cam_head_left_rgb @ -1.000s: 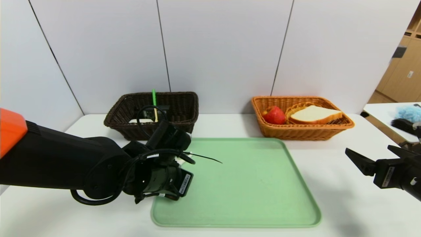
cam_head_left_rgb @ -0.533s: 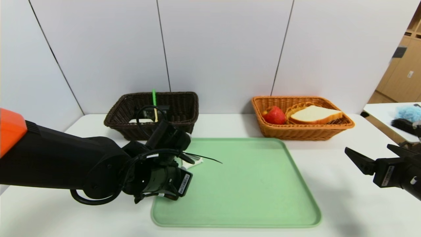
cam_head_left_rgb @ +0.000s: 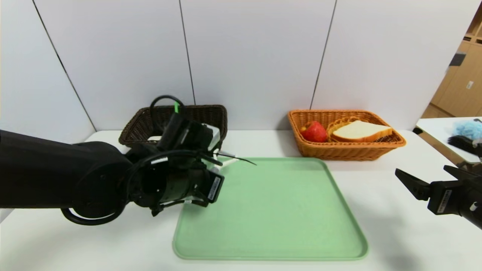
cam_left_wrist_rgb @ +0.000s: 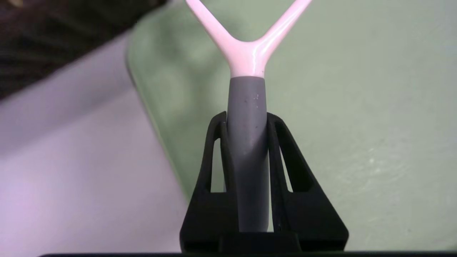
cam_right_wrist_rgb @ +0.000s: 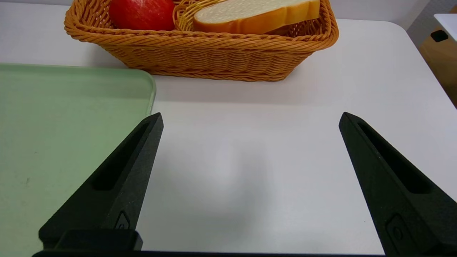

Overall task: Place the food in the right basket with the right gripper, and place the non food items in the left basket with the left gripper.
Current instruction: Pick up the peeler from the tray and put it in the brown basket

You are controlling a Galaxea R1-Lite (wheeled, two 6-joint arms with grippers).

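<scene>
Grey rubber and pale pink plastic make up the tool (cam_left_wrist_rgb: 247, 117) that the left gripper (cam_left_wrist_rgb: 246, 125) has clamped between its two black fingers (cam_left_wrist_rgb: 285, 157): a grey handle pinched on both sides, forking beyond the fingertips into a pink Y whose prongs run out of the left wrist view. From the head camera the left gripper (cam_head_left_rgb: 222, 156) is held in the air at the far left corner of the green tray (cam_head_left_rgb: 271, 210), just in front of the dark brown basket (cam_head_left_rgb: 211, 116), with only a pale sliver of the tool (cam_head_left_rgb: 230, 161) showing past the arm's black cables. A green stick (cam_head_left_rgb: 176, 107) stands up in that dark basket; most of what else lies inside is hidden behind the wrist. Across the white table (cam_head_left_rgb: 384, 210), the orange basket (cam_head_left_rgb: 350, 150) at the right holds a red apple (cam_head_left_rgb: 314, 131) beside a slice of bread (cam_head_left_rgb: 359, 130), the two touching or nearly so. The right gripper (cam_head_left_rgb: 429, 178) hangs low over the table at the right edge, well apart from the tray, its fingers spread wide with nothing between them; its own camera looks between the two black fingertips (cam_right_wrist_rgb: 375, 153) at bare table, the tray's corner (cam_right_wrist_rgb: 142, 76) and the orange basket (cam_right_wrist_rgb: 214, 57) beyond. The tray's surface itself carries nothing.
</scene>
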